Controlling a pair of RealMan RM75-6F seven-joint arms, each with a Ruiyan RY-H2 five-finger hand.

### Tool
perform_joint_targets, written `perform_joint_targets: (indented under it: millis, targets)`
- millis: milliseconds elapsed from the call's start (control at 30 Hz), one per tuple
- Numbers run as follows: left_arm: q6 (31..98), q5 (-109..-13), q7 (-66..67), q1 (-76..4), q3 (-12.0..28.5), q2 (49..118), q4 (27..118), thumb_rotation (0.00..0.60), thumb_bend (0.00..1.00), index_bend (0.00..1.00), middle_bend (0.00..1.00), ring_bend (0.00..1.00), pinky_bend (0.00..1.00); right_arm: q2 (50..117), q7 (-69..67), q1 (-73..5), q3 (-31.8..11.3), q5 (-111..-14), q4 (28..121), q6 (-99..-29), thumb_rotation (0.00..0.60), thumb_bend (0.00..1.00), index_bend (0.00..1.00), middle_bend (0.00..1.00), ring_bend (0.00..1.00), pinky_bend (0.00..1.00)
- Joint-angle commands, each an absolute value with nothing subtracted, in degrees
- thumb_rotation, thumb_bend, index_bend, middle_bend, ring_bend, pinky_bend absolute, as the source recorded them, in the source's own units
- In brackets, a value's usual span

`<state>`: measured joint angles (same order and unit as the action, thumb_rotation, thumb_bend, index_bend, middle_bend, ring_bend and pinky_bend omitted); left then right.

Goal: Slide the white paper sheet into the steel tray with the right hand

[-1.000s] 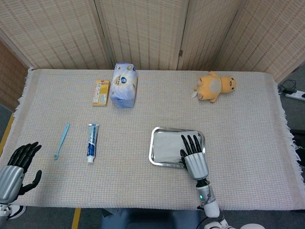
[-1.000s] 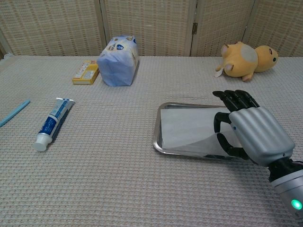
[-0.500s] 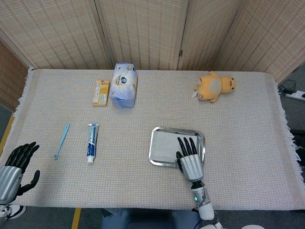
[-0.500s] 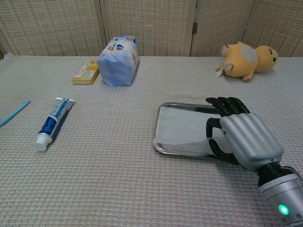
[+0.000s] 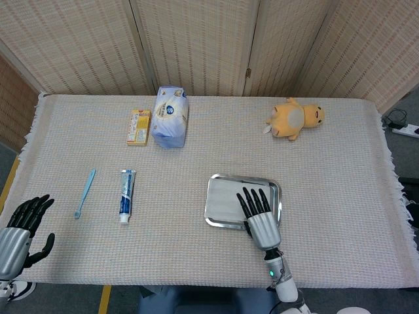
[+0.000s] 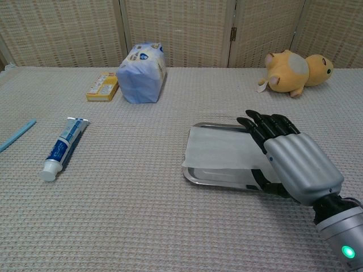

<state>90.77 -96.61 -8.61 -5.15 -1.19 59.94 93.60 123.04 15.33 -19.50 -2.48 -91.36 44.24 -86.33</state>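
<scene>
Shifted left since a second ago, the paper (image 6: 218,152) now overhangs the tray's (image 5: 276,190) left rim, its right part under the right hand (image 6: 295,161), whose flat, extended fingers (image 6: 262,126) hover above it, grasping nothing. At the tabletop's (image 5: 340,196) near-left corner, the left hand (image 5: 19,232) hangs with fingers loosely spread, holding nothing.

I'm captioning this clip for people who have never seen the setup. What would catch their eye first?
First, the silver and black right robot hand near the table's front edge, its dark fingers spread flat over the white paper sheet in the shiny rectangular steel tray. Next, the yellow plush toy lying at the far right of the woven table cover. The left robot hand rests idle at the near left corner.
</scene>
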Motion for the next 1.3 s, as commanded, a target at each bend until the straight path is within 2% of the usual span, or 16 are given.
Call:
perform_joint_targets:
  millis: [33,233,367,633,733,933,1300]
  targets:
    - [90.8,-96.6,-8.6,-5.1,-1.2,59.9,93.6,0.6,0.59,0.0,0.08,0.0,0.11,121.2,17.1,-19.3,-2.4,-90.6,47.6,-84.3,0.6,0.54,0.0,0.0,0.0,0.0]
    - [90.8,-96.3,-9.0,-5.1,-1.1,59.8,93.6,0.6,0.59,0.0,0.08,0.0,0.12,114.1,22.3,-18.4,-1.7,-88.7,58.7,-80.4,0.6,0.54,0.0,0.0,0.0,0.0]
    - [90.4,-96.0,-8.4,-5.2,-1.0,60.0,93.6,0.6,0.59,0.0,0.08,0.0,0.12,109.3,27.2,-18.7,-2.9,-85.9,66.7,-76.8,0.6,0.54,0.0,0.0,0.0,0.0]
    - [89.2,-95.7,-6.6,-5.5,-1.1,60.3,93.8,0.6,0.59,0.0,0.08,0.0,0.12,102.4,35.7,-22.1,-8.1,-71.5,81.4,-62.5,0.6,0.55,0.0,0.0,0.0,0.0]
    - [89.2,-95.4,-6.7,-5.5,-1.0,60.3,93.8,0.6,0.59,0.0,0.08,0.0,0.12,99.6,38.0,-23.6,-10.3,-66.0,86.5,-59.6,0.6,0.53,0.0,0.0,0.0,0.0]
    - [89.2,-95.6,-6.4,-5.5,-1.1,60.4,93.8,0.6,0.59,0.0,0.08,0.0,0.12,95.0,38.3,-24.9,-11.6,-61.5,93.7,-58.7,0.6,0.45,0.0,0.0,0.0,0.0]
    - [88.7,-95.2,-5.4,-5.6,-1.0,60.8,93.8,0.6,0.59,0.0,0.08,0.0,0.12,88.6,36.8,-26.5,-11.2,-58.8,100.3,-59.0,0.6,0.45,0.0,0.0,0.0,0.0]
